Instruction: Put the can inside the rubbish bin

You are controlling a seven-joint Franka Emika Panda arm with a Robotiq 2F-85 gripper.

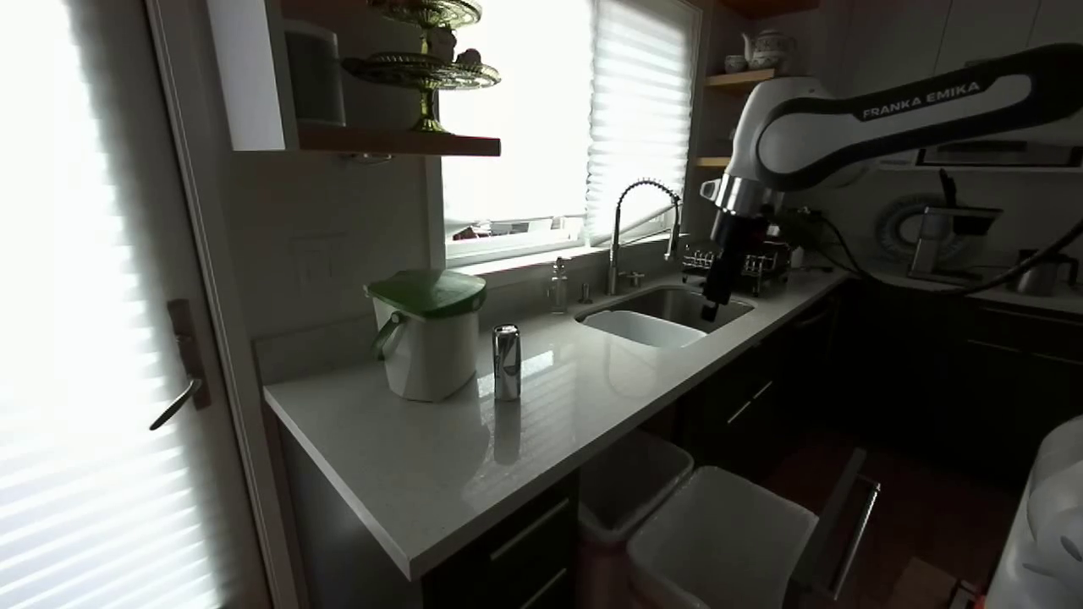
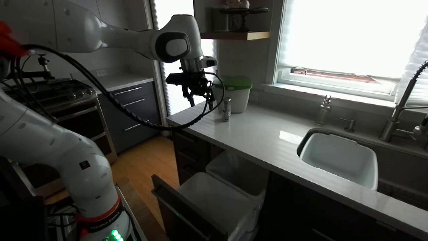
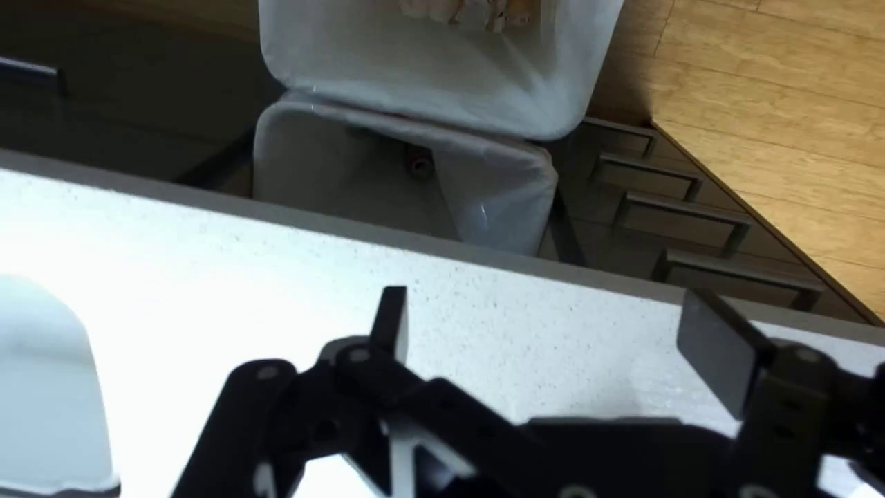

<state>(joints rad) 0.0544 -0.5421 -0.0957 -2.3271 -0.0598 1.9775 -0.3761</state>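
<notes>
The can (image 1: 507, 364), a slim silvery cylinder, stands upright on the counter beside the white pot with green lid; it also shows in an exterior view (image 2: 226, 109). It is out of the wrist view. Two pale rectangular rubbish bins sit in the pulled-out drawer below the counter edge: the outer bin (image 1: 719, 524) and the inner bin (image 1: 630, 482). Both show in the wrist view, outer (image 3: 415, 76) with some rubbish and inner (image 3: 498, 187). My gripper (image 3: 543, 325) is open and empty above the counter, apart from the can. Its fingers (image 2: 201, 104) point down.
The white pot (image 1: 431, 355) stands close behind the can. The sink with a white basin (image 2: 337, 157) and a tall faucet (image 1: 616, 241) lie farther along the counter (image 1: 406, 474). The drawer front (image 2: 187, 207) juts out. A shelf (image 1: 398, 142) hangs above.
</notes>
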